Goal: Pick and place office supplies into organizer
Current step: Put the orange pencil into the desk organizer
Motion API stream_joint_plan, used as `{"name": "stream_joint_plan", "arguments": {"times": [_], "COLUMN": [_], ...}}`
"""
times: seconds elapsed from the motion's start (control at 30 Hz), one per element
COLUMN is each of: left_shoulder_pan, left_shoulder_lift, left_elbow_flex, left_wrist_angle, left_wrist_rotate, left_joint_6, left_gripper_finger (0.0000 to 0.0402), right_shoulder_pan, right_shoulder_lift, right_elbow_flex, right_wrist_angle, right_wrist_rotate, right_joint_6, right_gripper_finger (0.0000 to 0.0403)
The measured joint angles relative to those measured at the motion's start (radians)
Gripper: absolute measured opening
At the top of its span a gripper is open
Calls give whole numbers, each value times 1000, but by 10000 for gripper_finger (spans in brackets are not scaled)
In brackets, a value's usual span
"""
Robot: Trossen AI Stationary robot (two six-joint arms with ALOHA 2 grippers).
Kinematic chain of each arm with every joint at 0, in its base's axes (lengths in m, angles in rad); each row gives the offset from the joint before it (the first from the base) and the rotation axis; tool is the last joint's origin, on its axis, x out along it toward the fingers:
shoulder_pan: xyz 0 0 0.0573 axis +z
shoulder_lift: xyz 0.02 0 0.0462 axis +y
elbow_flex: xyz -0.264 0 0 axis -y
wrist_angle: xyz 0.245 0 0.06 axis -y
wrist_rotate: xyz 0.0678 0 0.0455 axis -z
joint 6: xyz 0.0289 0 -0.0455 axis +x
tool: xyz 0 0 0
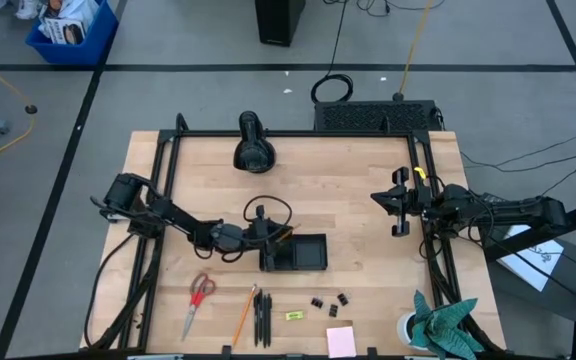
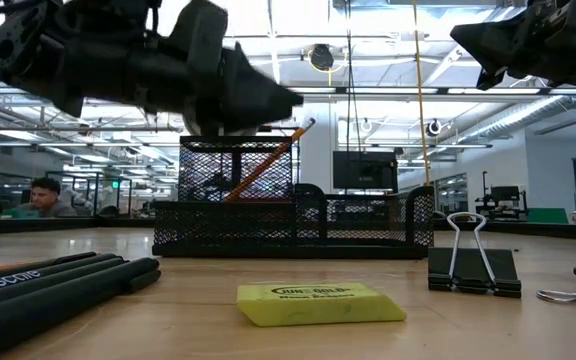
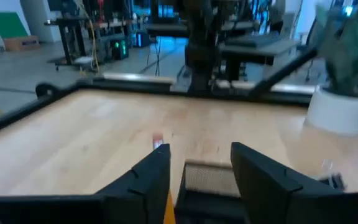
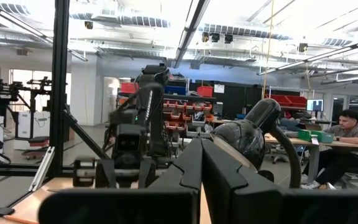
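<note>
The black mesh organizer [image 1: 303, 253] sits mid-table. An orange pencil [image 2: 268, 160] stands tilted in its tall compartment and leans on the rim. My left gripper [image 3: 201, 158] hovers level over that compartment, open, with the pencil's top [image 3: 168, 208] between its fingers. On the near part of the table lie red-handled scissors [image 1: 198, 298], another orange pencil [image 1: 244, 315], black pens [image 1: 262, 318], a yellow piece [image 1: 294, 315], binder clips [image 1: 328, 300] and a pink pad [image 1: 341, 341]. My right gripper [image 4: 201, 168] waits shut at the right edge. My left gripper stands open around the pencil's upper end [image 3: 168, 208], which shows close beside one finger [image 3: 148, 177]. I cannot tell whether that finger touches it. The pencil's lower part rests inside the organizer's tall compartment.
A black cylindrical device [image 1: 253, 145] stands at the table's far side. A teal plant in a white pot [image 1: 438, 325] sits at the near right corner. The black frame rails [image 1: 163, 190] run along both sides. A person sits at a desk beyond the table.
</note>
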Motion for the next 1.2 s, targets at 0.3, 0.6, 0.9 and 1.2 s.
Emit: {"name": "stream_joint_plan", "arguments": {"times": [0.3,0.6,0.9,1.2], "left_shoulder_pan": [-95,-324,-464,-441], "left_shoulder_lift": [-187,-79,157,265], "left_elbow_flex": [180,668,773,904], "left_wrist_angle": [-525,-1600,-1650,-1950], "left_wrist_rotate": [-154,-279,-174,83], "left_joint_6": [-74,-835,-1242,-1480], "left_gripper_finger": [183,164,164,163], "right_shoulder_pan": [0,-1,0,0], "right_shoulder_lift": [1,18,29,29], "right_elbow_flex": [0,0,0,0], "right_wrist_angle": [0,-25,-33,-19], "right_wrist_rotate": [2,4,2,1], "right_joint_6": [-1,-1,26,53], "right_gripper_finger": [0,0,0,0]}}
